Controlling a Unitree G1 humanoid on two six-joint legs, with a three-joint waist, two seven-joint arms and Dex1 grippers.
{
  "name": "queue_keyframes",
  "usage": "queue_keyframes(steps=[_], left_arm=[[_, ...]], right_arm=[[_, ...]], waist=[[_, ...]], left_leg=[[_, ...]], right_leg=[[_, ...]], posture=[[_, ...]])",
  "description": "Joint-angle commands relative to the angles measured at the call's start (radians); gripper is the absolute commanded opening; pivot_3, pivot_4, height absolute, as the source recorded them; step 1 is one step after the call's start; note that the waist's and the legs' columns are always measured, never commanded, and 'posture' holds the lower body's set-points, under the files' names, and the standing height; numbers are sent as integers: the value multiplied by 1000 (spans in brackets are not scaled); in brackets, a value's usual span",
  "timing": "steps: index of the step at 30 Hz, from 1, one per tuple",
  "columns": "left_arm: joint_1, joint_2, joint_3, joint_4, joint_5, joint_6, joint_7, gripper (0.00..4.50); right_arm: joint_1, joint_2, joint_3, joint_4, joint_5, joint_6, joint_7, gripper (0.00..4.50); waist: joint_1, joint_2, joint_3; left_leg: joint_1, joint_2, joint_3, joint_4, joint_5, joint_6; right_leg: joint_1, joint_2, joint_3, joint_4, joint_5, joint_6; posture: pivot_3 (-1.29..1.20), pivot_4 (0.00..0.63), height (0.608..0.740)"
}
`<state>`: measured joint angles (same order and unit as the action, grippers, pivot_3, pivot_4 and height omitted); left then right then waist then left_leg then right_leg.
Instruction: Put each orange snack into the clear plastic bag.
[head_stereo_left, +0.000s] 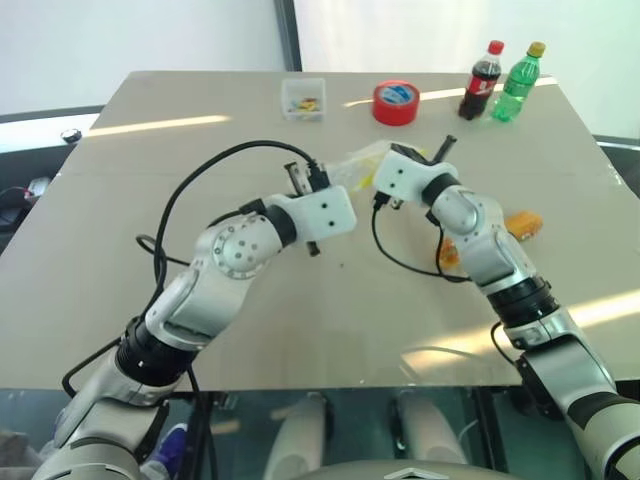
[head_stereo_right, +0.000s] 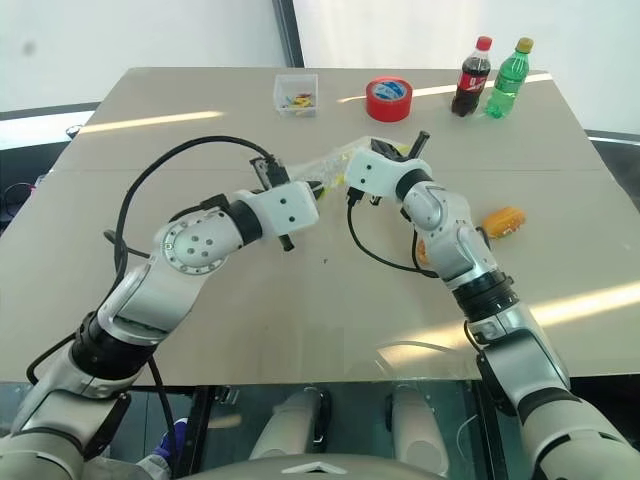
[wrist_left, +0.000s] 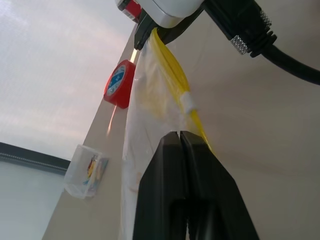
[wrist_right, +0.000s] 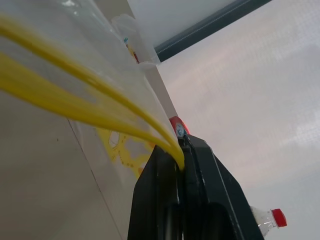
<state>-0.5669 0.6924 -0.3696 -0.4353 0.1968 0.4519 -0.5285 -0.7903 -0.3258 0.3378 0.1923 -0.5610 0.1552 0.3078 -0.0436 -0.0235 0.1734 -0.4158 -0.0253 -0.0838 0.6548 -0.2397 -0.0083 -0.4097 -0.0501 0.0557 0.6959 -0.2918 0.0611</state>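
1. The right gripper alone holds the clear plastic bag (head_stereo_right: 335, 168) up off the table (head_stereo_right: 300, 290), reaching across to the left gripper over the table's middle.
2. Left gripper (wrist_left: 180, 137): fingers nearly together with nothing between them, in front of the bag film and the yellow zip strip (wrist_left: 172, 75). Right gripper (wrist_right: 181, 145): fingers together too, clamped on the end of that strip.
3. Bag's long axis runs roughly level, gripper to gripper, side to side across the table. The yellow strip follows that line; the film hangs loosely off it. In the right wrist view the strip shows as two yellow lines running apart, so the mouth looks partly parted, though I cannot tell which way it faces.
4. Step in hand, my read: opening or steadying the bag mouth. Best done by keeping the right pinch on the strip, getting the left fingers onto the bag's mouth edge and easing the two apart gently. A hard tug could slip the film out of a pinch.
5. One orange snack (head_stereo_right: 503, 220) lies on the table beside the right forearm, well apart from the bag. A second orange shape (head_stereo_left: 448, 255) peeks out from behind that forearm, probably the other snack.
6. Neither snack is bagged yet. One gripper must be free to fetch a snack, so the other needs a firm hold with the mouth up.
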Motion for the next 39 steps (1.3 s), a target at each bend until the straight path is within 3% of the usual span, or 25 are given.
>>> queue_keyframes(steps=[1, 2, 7, 19, 29, 32, 35, 36, 39], left_arm=[[-2, 1, 19, -7, 52, -46, -9, 1985], [-3, 2, 16, -2, 67, -59, -7, 2272], [19, -4, 9, 3, 127, -141, -11, 2272], [69, -52, 56, -80, 136, -78, -70, 2272], [54, -66, 58, -21, 213, -93, -46, 2272], [57, -67, 57, -4, 230, -118, -45, 1527], [57, -69, 57, 13, 243, -143, -44, 263], [56, -67, 55, 21, 251, -158, -41, 50], [49, -62, 61, 53, 267, -196, -28, 50]], right_arm=[[-1, -3, -14, -54, -2, 6, 1, 0], [-1, -2, -15, -55, -1, 7, 2, 0], [-3, 8, -24, -60, 19, 34, 20, 0], [-15, 12, -26, -54, 43, 64, 36, 0], [-14, 14, -16, -62, 49, 60, 41, 0], [-15, 12, -17, -67, 50, 61, 42, 0], [-13, 10, -19, -72, 53, 62, 46, 0], [-11, 9, -19, -73, 54, 62, 49, 0], [-3, 4, -18, -81, 56, 63, 59, 0]], waist=[[0, 0, 0], [0, 0, 0], [-1, 0, 0], [0, 0, 0], [0, 0, 0], [0, 0, 0], [0, 0, 0], [0, 0, 0], [0, 0, 0]], left_leg=[[0, 0, 0, 0, 0, 0], [0, 0, 0, 0, 0, 0], [0, 0, 0, 0, 0, 0], [0, 0, 0, 0, 0, 0], [0, 0, 0, 0, 0, 0], [0, 0, 0, 0, 0, 0], [0, 0, 0, 0, 0, 0], [0, 0, 0, 0, 0, 0], [0, 0, 0, 0, 0, 0]], right_leg=[[0, 0, 0, 0, 0, 0], [0, 0, 0, 0, 0, 0], [0, 0, 0, 0, 0, 0], [0, 0, 0, 0, 0, 0], [0, 0, 0, 1, 0, 0], [0, 0, 0, 1, 0, 0], [0, 0, 0, 1, 0, 0], [0, 0, 0, 1, 0, 0], [0, 0, 0, 1, 0, 0]], posture=[[0, 150, 740], [0, 150, 740], [0, 150, 740], [0, 150, 740], [0, 150, 740], [0, 150, 740], [0, 150, 740], [0, 150, 740], [0, 150, 740]])
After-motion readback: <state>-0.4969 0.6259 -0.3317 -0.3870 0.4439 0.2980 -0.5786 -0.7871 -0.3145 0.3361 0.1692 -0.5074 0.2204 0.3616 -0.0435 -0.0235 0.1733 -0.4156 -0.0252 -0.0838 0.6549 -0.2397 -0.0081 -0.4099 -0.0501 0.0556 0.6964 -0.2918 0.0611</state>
